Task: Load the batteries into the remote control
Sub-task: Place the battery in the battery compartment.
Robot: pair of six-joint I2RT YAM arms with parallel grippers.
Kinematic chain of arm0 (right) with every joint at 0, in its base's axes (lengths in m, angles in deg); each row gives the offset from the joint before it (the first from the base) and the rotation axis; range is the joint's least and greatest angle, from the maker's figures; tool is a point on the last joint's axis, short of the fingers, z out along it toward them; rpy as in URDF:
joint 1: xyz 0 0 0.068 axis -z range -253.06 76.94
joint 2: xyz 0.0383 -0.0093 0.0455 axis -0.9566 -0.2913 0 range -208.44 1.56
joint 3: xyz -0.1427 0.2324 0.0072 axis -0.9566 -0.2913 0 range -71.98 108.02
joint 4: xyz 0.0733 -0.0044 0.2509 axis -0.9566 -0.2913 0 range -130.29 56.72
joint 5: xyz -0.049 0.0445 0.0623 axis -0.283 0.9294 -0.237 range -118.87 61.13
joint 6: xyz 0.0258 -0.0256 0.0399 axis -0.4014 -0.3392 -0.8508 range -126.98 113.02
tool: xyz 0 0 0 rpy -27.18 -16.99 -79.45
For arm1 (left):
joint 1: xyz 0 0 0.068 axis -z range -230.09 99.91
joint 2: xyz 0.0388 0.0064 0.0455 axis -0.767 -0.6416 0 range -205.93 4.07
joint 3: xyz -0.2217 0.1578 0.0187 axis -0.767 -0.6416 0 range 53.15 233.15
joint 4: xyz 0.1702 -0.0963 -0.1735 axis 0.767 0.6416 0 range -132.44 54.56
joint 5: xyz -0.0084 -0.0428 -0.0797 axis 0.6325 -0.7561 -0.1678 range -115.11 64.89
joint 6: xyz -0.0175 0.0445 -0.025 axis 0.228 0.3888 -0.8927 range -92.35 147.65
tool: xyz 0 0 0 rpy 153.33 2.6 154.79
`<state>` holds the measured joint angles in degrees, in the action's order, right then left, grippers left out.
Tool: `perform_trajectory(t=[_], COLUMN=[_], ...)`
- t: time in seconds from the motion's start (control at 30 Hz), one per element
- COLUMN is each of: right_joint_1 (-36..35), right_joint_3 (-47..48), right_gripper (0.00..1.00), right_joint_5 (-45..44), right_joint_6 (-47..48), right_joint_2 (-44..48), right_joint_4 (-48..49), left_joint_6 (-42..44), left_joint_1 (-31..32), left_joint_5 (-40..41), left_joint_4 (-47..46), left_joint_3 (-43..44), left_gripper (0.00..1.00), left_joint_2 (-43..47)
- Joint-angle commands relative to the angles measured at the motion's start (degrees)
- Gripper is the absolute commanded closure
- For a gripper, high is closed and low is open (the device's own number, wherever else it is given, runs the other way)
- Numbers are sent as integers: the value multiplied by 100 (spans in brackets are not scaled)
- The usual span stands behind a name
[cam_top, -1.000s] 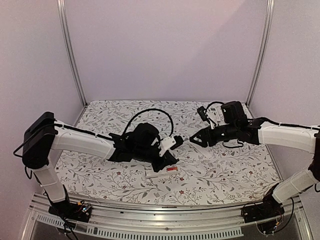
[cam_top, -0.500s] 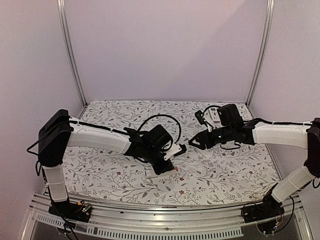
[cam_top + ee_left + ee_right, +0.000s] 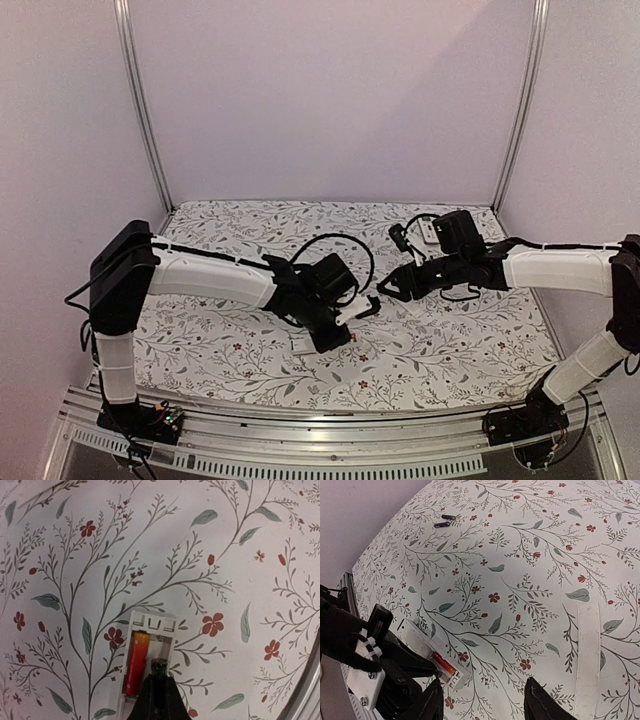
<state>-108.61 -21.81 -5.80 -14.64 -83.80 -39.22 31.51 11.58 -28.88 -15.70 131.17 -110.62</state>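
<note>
The white remote control (image 3: 152, 621) lies on the flowered mat with its battery bay uncovered. A red-orange battery (image 3: 136, 665) sits in the left slot. My left gripper (image 3: 159, 681) is shut on a dark battery with a green tip (image 3: 159, 668), held just over the empty right slot. In the top view the left gripper (image 3: 338, 334) covers most of the remote (image 3: 303, 348). My right gripper (image 3: 482, 700) hovers open and empty to the right of the remote (image 3: 420, 642), where the red battery (image 3: 442, 663) also shows.
A white strip with small holes (image 3: 588, 660) lies flat on the mat below the right gripper. Two small dark cylinders (image 3: 445, 521) rest near the mat's far edge. A white device (image 3: 430, 232) sits behind the right arm. A metal rail (image 3: 306, 682) borders the mat.
My left arm has swung right and down, bringing its gripper lower over the battery bay. The right gripper has sunk slightly and stays open.
</note>
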Motion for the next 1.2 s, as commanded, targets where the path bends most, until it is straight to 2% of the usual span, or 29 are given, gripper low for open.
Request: perform_trajectory(t=[0.0,0.4,0.63,1.17], right_joint_1=[39,50,53,92], right_joint_3=[-60,-95,-134,-235], right_gripper=[46,46,46,46], right_joint_5=[-33,-10,-1,-18], right_joint_6=[113,133,95,98], right_joint_2=[-40,-61,-42,49], right_joint_4=[23,60,89,110], left_joint_6=[229,506,572,552], left_joint_1=[88,82,89,87], left_joint_5=[268,362,535,170], left_joint_4=[362,472,490,403], left_joint_3=[221,327,486,532], left_gripper=[100,100,100,99], left_joint_2=[-205,-10,-230,-528])
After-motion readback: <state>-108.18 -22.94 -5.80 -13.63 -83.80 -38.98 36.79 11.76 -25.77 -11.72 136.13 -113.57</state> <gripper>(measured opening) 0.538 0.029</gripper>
